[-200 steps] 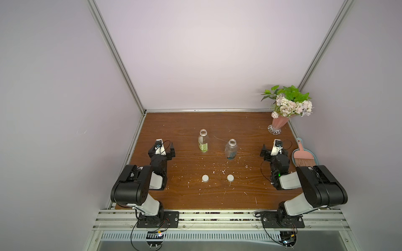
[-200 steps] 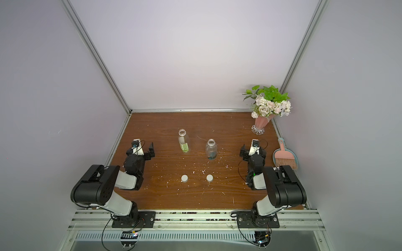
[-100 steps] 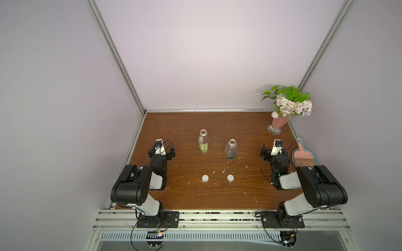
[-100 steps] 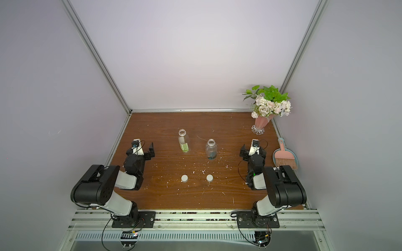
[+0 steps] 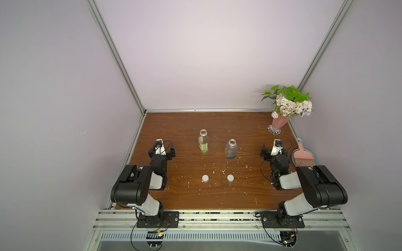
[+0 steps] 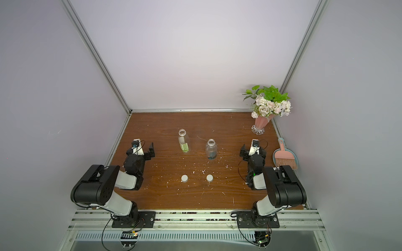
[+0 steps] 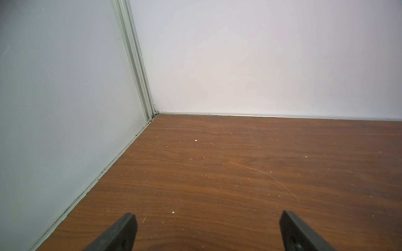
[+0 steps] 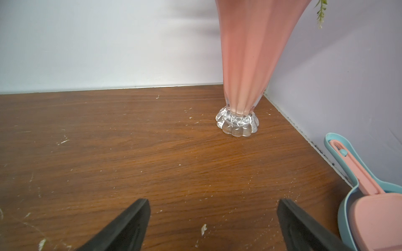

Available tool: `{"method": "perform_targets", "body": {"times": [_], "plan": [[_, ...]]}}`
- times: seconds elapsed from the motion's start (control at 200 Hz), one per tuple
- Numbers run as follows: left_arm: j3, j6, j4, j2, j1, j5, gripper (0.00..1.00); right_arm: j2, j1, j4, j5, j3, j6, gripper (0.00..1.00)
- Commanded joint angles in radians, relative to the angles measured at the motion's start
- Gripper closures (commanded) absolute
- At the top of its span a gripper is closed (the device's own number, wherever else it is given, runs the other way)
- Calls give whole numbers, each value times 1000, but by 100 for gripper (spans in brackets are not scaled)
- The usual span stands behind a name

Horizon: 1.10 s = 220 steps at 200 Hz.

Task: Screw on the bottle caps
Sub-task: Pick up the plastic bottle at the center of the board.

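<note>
Two clear bottles stand uncapped and upright mid-table in both top views: one with a yellow-green label (image 5: 203, 143) (image 6: 184, 143) and, to its right, a nearly bare one (image 5: 231, 150) (image 6: 211, 150). Two white bottle caps (image 5: 205, 178) (image 5: 230, 178) lie flat nearer the front edge, also seen as the left cap (image 6: 184, 178) and the right cap (image 6: 210, 177). My left gripper (image 5: 162, 147) (image 7: 207, 217) rests open and empty low at the table's left side. My right gripper (image 5: 273, 148) (image 8: 214, 203) rests open and empty at the right side. Neither wrist view shows bottles or caps.
A pink vase of flowers (image 5: 279, 123) (image 8: 250, 65) stands in the back right corner, ahead of the right gripper. A pink brush in a blue dustpan (image 5: 304, 157) (image 8: 369, 206) lies against the right wall. White crumbs dot the brown table (image 5: 195, 121). Walls close three sides.
</note>
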<state>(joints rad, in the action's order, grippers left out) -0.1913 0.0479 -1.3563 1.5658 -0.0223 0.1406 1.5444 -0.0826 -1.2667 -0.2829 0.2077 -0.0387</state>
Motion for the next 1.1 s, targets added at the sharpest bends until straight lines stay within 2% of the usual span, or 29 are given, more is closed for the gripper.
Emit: {"method": "perform_targets", "body": {"times": [0.0, 0.1, 0.205, 0.285, 0.355, 0.475, 0.595, 0.676, 0.816, 1.096], "plan": [[7, -8, 0, -14, 11, -14, 1, -38, 4, -44, -6, -3, 16, 2], [-7, -10, 54, -71, 11, -12, 1, -126, 4, 140, 6, 47, 16, 2], [-44, -11, 206, -175, 4, 11, 1, -182, 5, 259, 37, 95, 31, 2], [-59, -33, 265, -244, -40, 86, 1, -230, 4, 373, 45, 139, 6, 2], [-93, -18, 321, -325, -57, 94, 1, -270, 5, 506, 108, 201, -22, 2], [-228, 56, 532, -424, -59, 67, 1, -318, -11, 711, 209, 308, -57, 3], [-368, 111, 719, -451, -66, -86, 1, -363, -59, 827, 292, 379, -42, 3], [-444, 140, 824, -452, -84, -144, 1, -378, -93, 903, 331, 433, -32, 3], [-489, 210, 913, -450, -100, -227, 1, -377, -147, 1053, 400, 542, -9, 4], [-502, 231, 1071, -495, -117, -176, 1, -283, -292, 1343, 458, 769, 66, 2]]}}
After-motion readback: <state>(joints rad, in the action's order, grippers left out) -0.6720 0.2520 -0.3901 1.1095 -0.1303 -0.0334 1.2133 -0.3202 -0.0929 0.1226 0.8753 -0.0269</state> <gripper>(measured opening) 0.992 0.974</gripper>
